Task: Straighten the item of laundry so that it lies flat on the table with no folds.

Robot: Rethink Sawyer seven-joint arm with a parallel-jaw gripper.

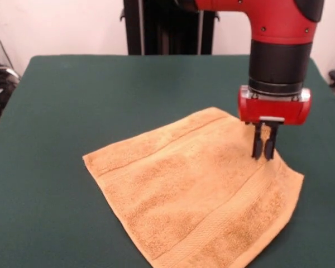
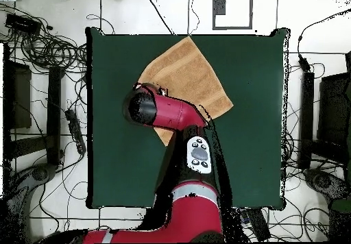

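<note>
The orange-tan towel (image 1: 195, 190) lies spread out on the dark green table (image 1: 72, 89), turned like a diamond, with its near corner cut off by the picture's bottom edge. Woven bands run near its far-left and near-right edges. I see only shallow ripples and no folded-over part. My gripper (image 1: 264, 151) hangs straight down over the towel's right part, near the far-right edge, with its fingers close together and the tips well above the cloth. In the overhead view the towel (image 2: 188, 73) shows beside the arm's head, which hides the gripper and part of the towel.
The robot's black pedestal (image 1: 167, 28) stands behind the table's far edge. Cables and black stands (image 2: 41, 49) lie on the floor around the table. Bare green cloth (image 2: 253, 118) surrounds the towel except at its near corner, which reaches the table's edge.
</note>
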